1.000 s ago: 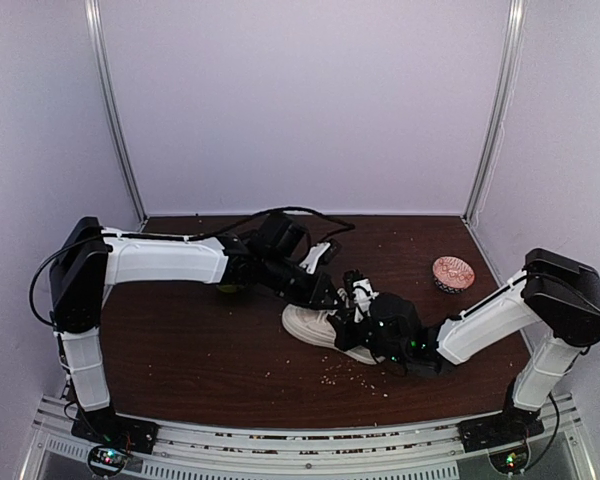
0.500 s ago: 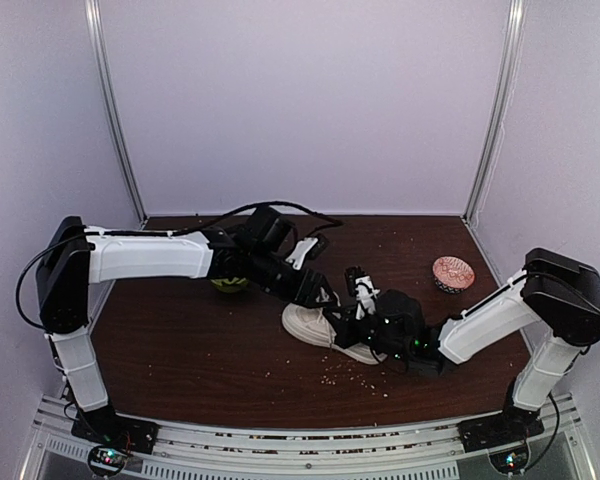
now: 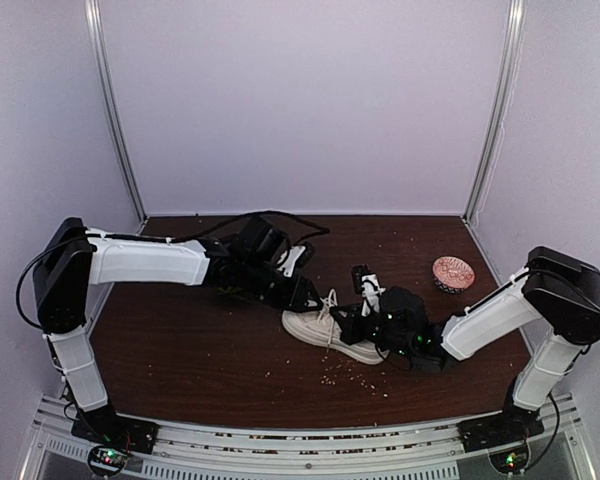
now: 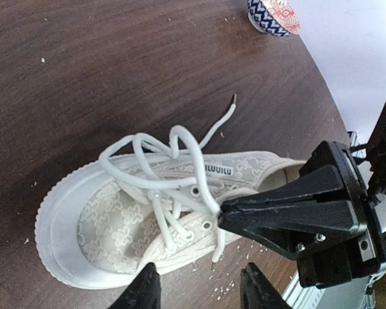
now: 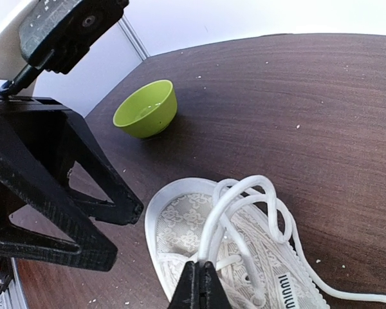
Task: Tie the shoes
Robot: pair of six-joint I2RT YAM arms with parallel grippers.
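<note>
The off-white sneaker [image 3: 328, 333] lies on its sole mid-table, toe to the left, and also shows in the left wrist view [image 4: 116, 219] and the right wrist view [image 5: 199, 225]. Its white laces [image 4: 174, 145] are crossed in a loose knot over the tongue, with one free end [image 4: 222, 122] on the table. My right gripper [image 5: 198, 273] is shut on a lace loop [image 5: 244, 193] and holds it up above the shoe; it also shows from above [image 3: 344, 318]. My left gripper [image 4: 199, 293] is open and empty, hovering above the toe end of the shoe [image 3: 305, 293].
A green bowl [image 5: 146, 107] stands left of the shoe, behind my left arm. A red patterned bowl [image 3: 453, 272] sits at the right back [image 4: 273, 14]. Small crumbs [image 3: 345, 372] are scattered on the dark wooden table in front of the shoe.
My left gripper has drawn back to the left, away from the right gripper and the laces. The right gripper keeps its lace, which now stands up as a loop.
</note>
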